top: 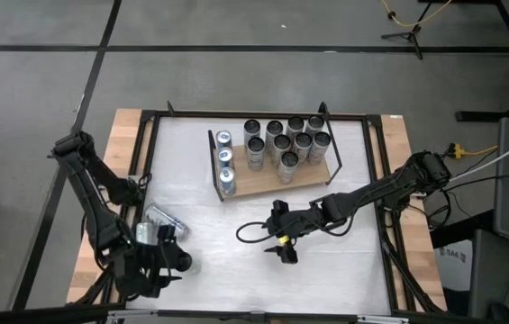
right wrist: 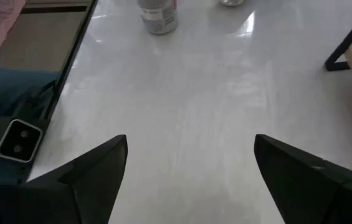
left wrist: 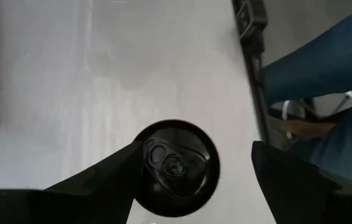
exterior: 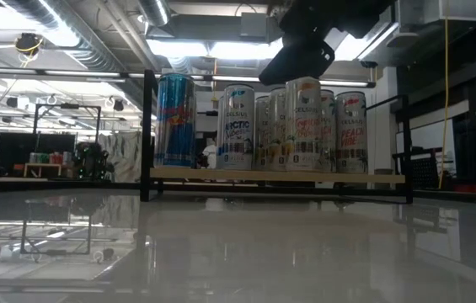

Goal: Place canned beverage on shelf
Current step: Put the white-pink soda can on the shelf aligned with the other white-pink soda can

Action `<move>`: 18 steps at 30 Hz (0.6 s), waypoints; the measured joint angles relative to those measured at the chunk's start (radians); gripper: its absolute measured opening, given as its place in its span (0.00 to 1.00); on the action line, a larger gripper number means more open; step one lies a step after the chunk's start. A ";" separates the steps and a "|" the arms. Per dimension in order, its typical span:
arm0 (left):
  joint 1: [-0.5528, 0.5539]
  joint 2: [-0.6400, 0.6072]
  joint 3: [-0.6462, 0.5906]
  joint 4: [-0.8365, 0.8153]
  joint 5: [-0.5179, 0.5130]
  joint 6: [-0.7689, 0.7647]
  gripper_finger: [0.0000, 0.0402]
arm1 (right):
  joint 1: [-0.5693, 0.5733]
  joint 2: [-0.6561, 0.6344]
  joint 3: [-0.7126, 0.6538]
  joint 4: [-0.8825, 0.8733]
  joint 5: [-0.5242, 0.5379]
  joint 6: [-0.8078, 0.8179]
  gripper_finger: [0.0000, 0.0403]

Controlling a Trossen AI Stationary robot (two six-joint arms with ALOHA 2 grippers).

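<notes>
- A loose can (top: 165, 219) stands upright on the white worktop (top: 326, 270), near-left corner, well apart from the shelf (top: 272, 183)
- Left gripper (top: 166, 256) sits just beside it, jaws spread and holding nothing; the left wrist view shows the can's top (left wrist: 176, 168) between the fingers (left wrist: 110, 177), so its long axis points toward the jaws
- Right gripper (top: 285, 252), jaws open and empty, hovers mid-worktop, farther from the can
</notes>
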 joint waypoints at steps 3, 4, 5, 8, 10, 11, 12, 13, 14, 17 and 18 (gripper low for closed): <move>-0.007 0.025 0.000 -0.003 -0.048 0.000 0.73 | 0.000 0.000 0.000 0.001 0.027 0.000 0.85; -0.009 0.029 0.000 -0.004 -0.065 0.000 0.73 | 0.000 0.000 0.000 0.001 0.032 0.000 0.85; -0.010 0.030 0.000 -0.004 -0.081 0.000 0.73 | 0.000 0.000 0.000 0.001 0.034 0.000 0.85; -0.012 0.028 0.000 -0.004 -0.103 0.000 0.73 | 0.000 0.000 0.000 0.001 0.034 0.000 0.85; -0.012 0.028 0.000 -0.004 -0.107 0.000 0.73 | 0.000 0.000 0.000 0.001 0.034 0.000 0.85; -0.012 0.028 0.000 -0.005 -0.105 0.000 0.73 | 0.000 0.000 0.000 0.001 0.034 0.000 0.85; -0.012 0.028 0.000 -0.004 -0.098 0.000 0.73 | 0.000 0.000 0.000 0.001 0.034 0.000 0.85; -0.012 0.028 0.000 -0.004 -0.089 0.000 0.73 | 0.000 0.000 0.000 0.001 0.034 0.000 0.85; -0.012 0.028 0.000 -0.005 -0.082 0.000 0.73 | 0.000 0.000 0.000 0.001 0.034 -0.001 0.85; -0.012 0.028 0.000 -0.005 -0.079 0.000 0.73 | 0.000 0.000 0.000 0.001 0.034 -0.001 0.85; -0.012 0.028 0.000 -0.008 -0.079 0.000 0.73 | 0.000 0.000 0.000 0.001 0.033 -0.001 0.85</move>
